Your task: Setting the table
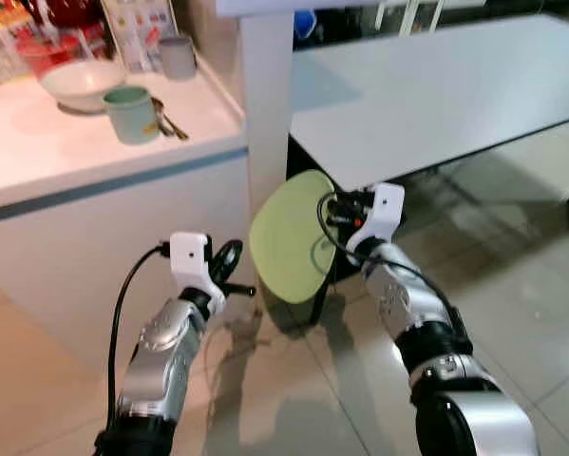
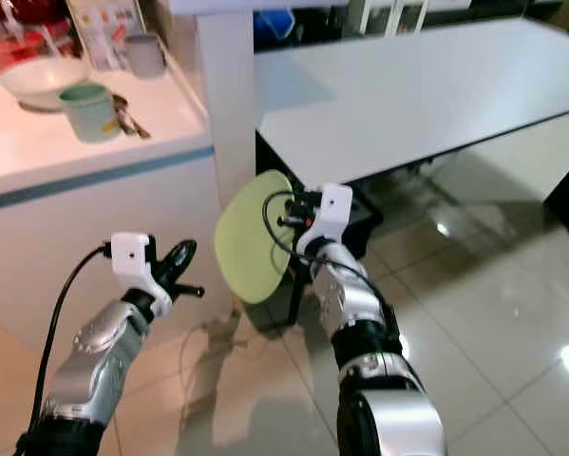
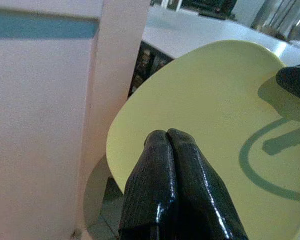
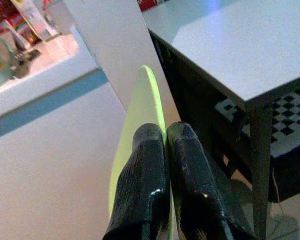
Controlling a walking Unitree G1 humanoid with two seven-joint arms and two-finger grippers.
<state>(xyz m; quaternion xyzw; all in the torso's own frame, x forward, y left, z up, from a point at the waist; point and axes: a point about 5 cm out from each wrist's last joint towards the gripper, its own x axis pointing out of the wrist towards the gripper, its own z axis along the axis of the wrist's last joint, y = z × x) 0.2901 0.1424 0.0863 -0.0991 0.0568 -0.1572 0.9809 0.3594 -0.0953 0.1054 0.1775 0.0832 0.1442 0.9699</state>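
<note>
A pale green plate (image 1: 289, 237) hangs on edge in the air below the near corner of the white dining table (image 1: 436, 95). My right gripper (image 1: 328, 215) is shut on the plate's rim, and the plate (image 4: 139, 115) runs edge-on between its fingers (image 4: 144, 185). My left gripper (image 1: 235, 275) floats just left of the plate with its fingers (image 3: 170, 180) pressed together and nothing in them; the plate (image 3: 215, 130), with the shadow of my right gripper's cable on it, faces it.
A white counter (image 1: 94, 133) stands at left with a white bowl (image 1: 80, 81), a green mug (image 1: 132, 114), a spoon and a grey cup (image 1: 177, 55). A white pillar (image 1: 265, 104) rises between counter and table. Glossy tiled floor lies at right.
</note>
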